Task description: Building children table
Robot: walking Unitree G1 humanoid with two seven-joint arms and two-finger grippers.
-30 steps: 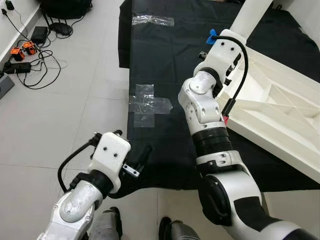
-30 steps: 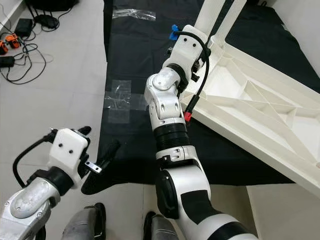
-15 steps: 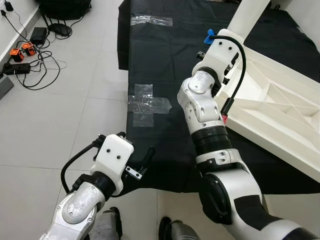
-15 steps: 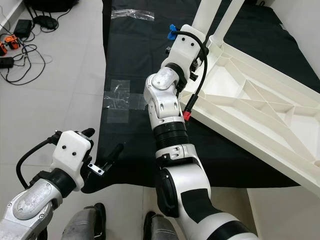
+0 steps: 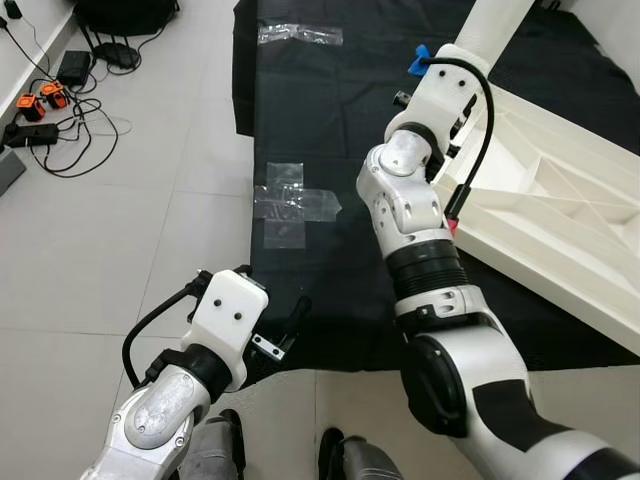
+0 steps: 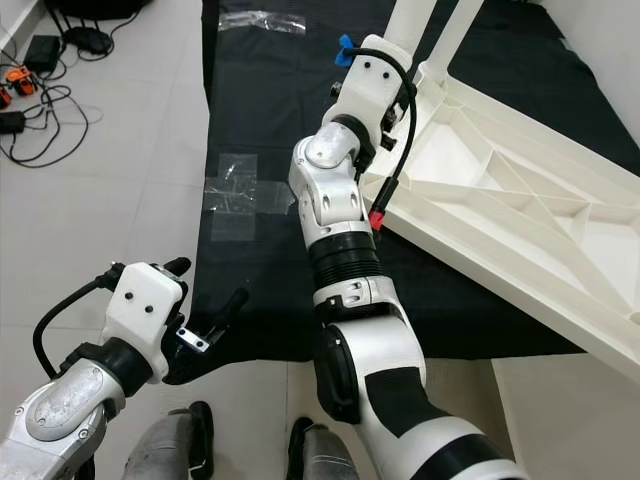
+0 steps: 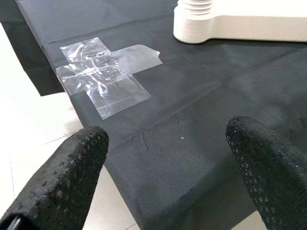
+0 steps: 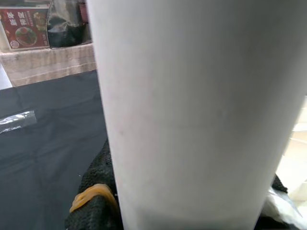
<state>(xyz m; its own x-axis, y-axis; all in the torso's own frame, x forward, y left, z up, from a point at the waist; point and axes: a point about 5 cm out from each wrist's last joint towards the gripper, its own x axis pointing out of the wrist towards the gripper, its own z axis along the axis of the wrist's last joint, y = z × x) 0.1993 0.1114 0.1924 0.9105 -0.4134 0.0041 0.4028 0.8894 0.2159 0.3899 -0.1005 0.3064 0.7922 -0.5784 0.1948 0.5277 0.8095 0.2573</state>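
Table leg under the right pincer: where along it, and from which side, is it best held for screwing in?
Low on the leg, just above the tabletop corner, from the robot's side. It is a smooth round post standing upright, so fingers can clamp across it anywhere; low down gives steadier turning, probably. The right pincer is shut on it there.

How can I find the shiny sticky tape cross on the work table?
Look at the big black cloth spread over the work table. Near its left edge lies the clear tape cross. Another tape strip lies farther away, but that one is a single piece.
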